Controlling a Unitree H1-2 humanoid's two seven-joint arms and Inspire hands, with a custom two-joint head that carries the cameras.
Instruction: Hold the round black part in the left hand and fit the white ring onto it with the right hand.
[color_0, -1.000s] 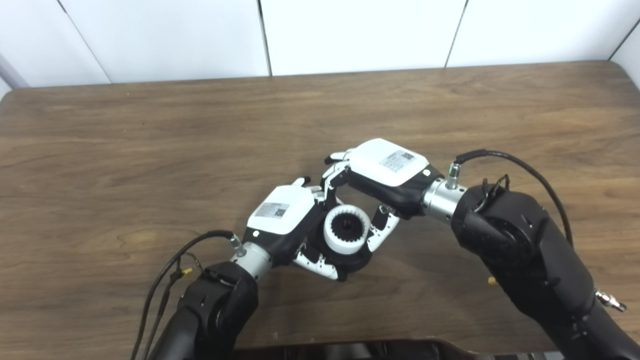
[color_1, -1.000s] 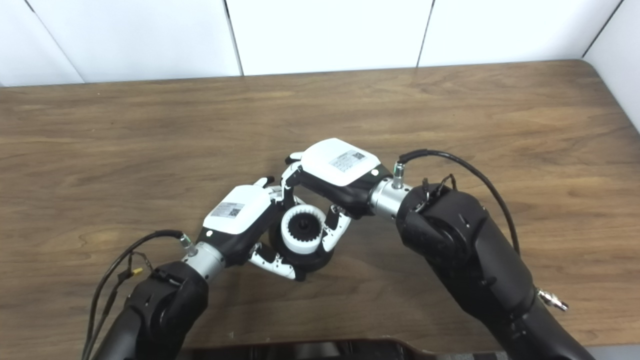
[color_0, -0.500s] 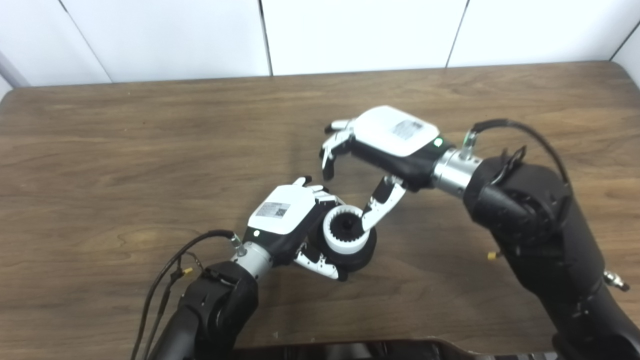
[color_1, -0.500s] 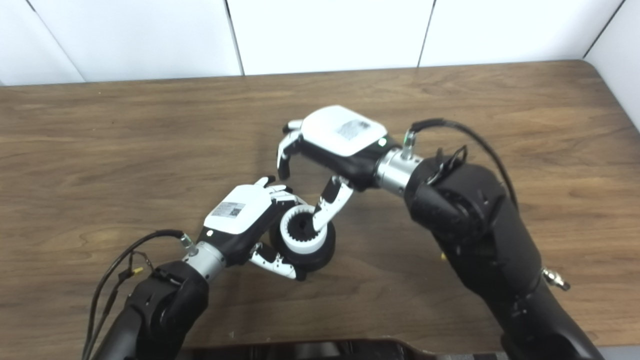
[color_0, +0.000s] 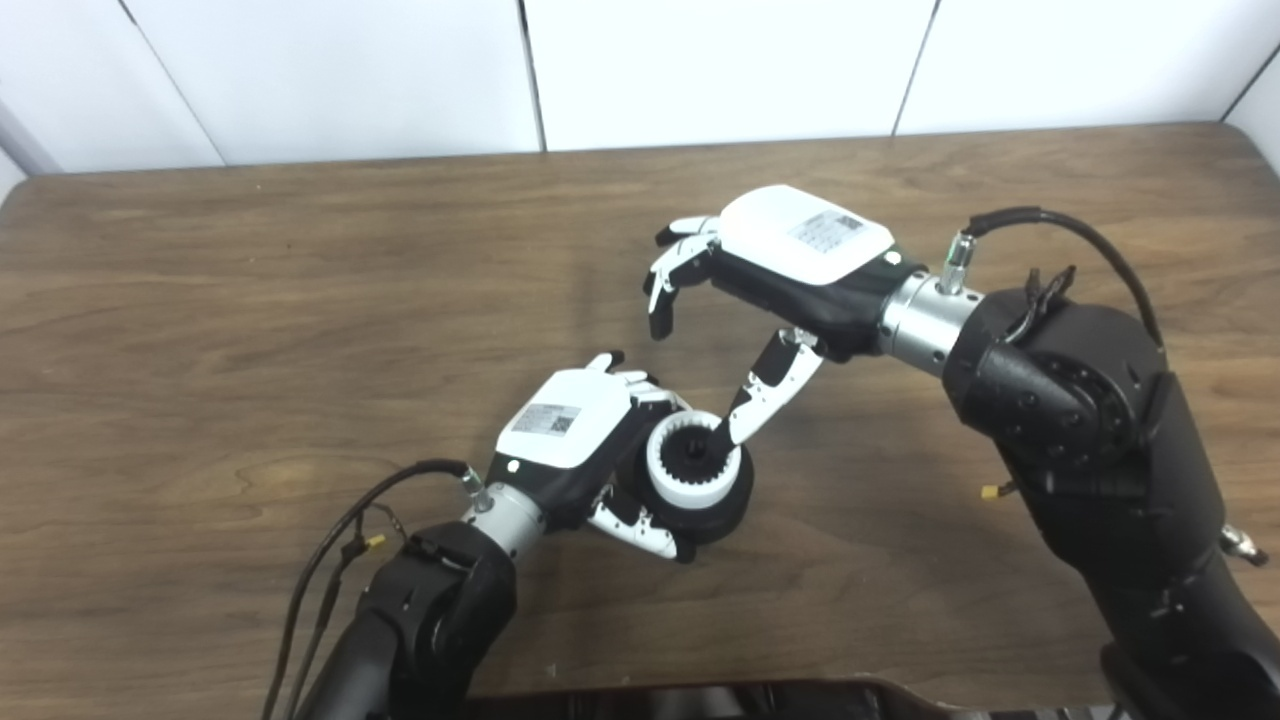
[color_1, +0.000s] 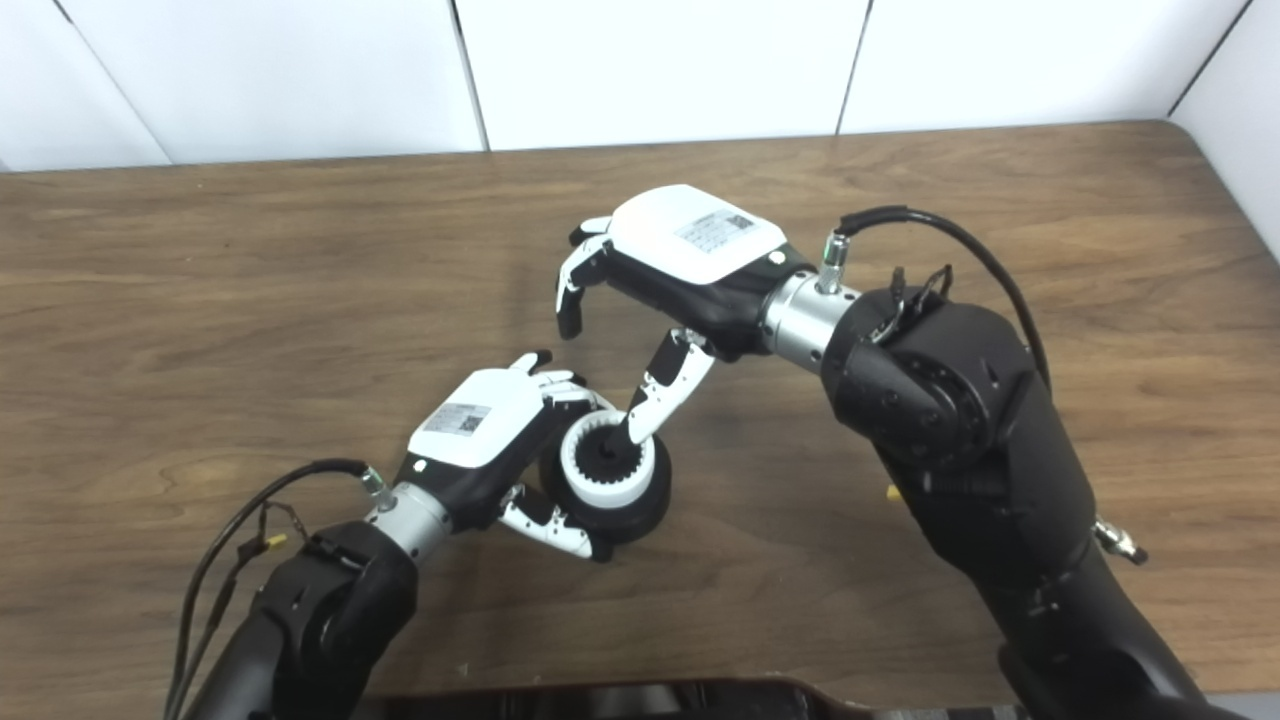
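Left hand (color_0: 575, 435), with its white back plate facing up, is curled around the round black plastic part (color_0: 715, 505), fingers wrapped at the part's near and left sides and holding it just above or on the brown wooden table (color_0: 250, 300); which of the two cannot be told from this angle. Seated on top of the black part is the white toothed ring (color_0: 693, 468), its notched inner edge facing upward and its dark centre showing.

Right hand (color_0: 790, 265) hovers up and to the right of the part, empty, its fingers (color_0: 665, 290) spread and curved downward over bare wood. Its thumb (color_0: 768, 390) reaches down and leftward, the tip above the ring, overlapping its upper right rim only in view, not touching it. Black cables loop from both wrists.
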